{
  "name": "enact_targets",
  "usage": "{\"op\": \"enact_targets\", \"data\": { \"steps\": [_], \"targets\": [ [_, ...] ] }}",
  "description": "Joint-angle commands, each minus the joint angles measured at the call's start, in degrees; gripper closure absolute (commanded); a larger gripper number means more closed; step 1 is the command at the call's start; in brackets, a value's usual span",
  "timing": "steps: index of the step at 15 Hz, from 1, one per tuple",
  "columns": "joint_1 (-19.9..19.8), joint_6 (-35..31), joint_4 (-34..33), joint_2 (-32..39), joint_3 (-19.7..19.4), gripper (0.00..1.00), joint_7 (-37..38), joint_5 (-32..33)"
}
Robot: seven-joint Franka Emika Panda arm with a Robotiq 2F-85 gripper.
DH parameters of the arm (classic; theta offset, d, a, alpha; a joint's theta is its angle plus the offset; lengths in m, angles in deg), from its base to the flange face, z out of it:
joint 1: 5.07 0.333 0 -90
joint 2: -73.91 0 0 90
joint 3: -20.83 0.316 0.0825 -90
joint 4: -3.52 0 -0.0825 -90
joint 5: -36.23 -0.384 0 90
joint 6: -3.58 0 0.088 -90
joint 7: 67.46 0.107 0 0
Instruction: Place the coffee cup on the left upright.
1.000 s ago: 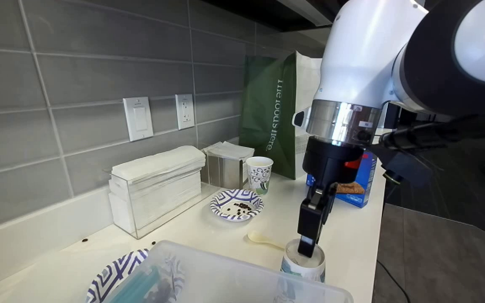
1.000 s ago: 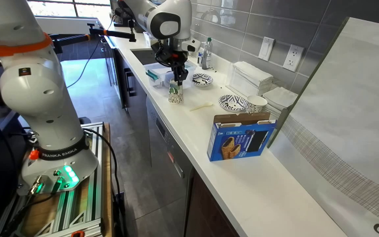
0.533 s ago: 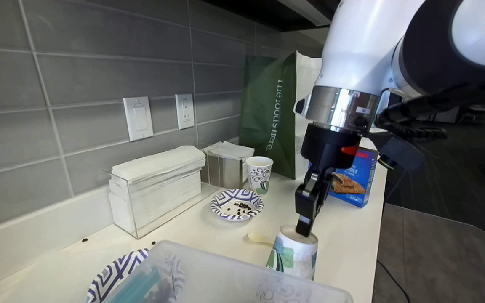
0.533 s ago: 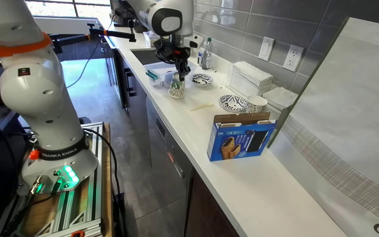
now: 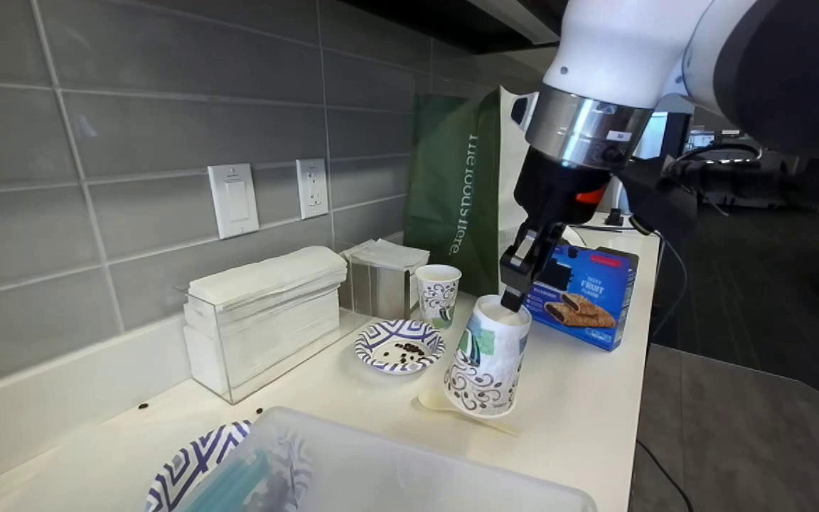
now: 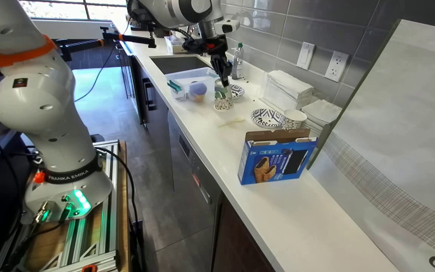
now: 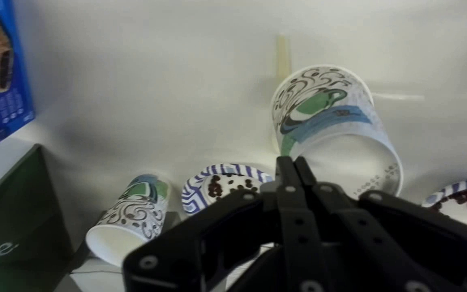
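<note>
Grey tiles (image 5: 189, 131) behind, white counter (image 5: 580, 412) below — gripper (image 5: 513, 301) pinching the coffee cup (image 5: 488, 363) by its base rim — cup upside down, tilted!

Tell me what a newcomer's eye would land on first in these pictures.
Probably the upside-down, tilted white paper cup with a blue-green pattern, pinched at its base rim by the black two-fingered gripper above the white counter. Next would likely come the tall green paper bag with white lettering, by the grey tiled wall in an exterior view, and the blue cardboard box with pastries pictured on it, standing on the counter.
</note>
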Motion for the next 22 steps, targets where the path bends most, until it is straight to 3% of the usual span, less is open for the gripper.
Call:
{"op": "enact_targets", "data": {
  "steps": [1, 6, 10, 11, 14, 20, 21, 22],
  "targets": [
    [-2.78, 5.36, -1.17, -0.24, 4.06, 0.99, 7.76, 13.80],
    [-4.07, 9.43, -0.96, 2.43, 5.91, 0.99, 19.03, 36.24],
    [-7.78, 14.68, -0.43, 6.53, 9.42, 0.99, 29.60, 54.48],
    [-3.59, 17.64, -0.52, 8.59, 5.53, 0.99, 32.19, 58.06],
    [-0.99, 21.96, -0.75, 13.23, 2.95, 0.99, 36.14, 61.49],
    [2.28, 21.48, -1.86, 19.02, -0.59, 0.99, 38.43, 60.85],
    [2.65, 21.45, -2.26, 19.08, -0.79, 0.73, 38.58, 60.45],
    [2.94, 21.30, -2.48, 19.01, -1.01, 0.72, 38.21, 60.06]
  ]
}}
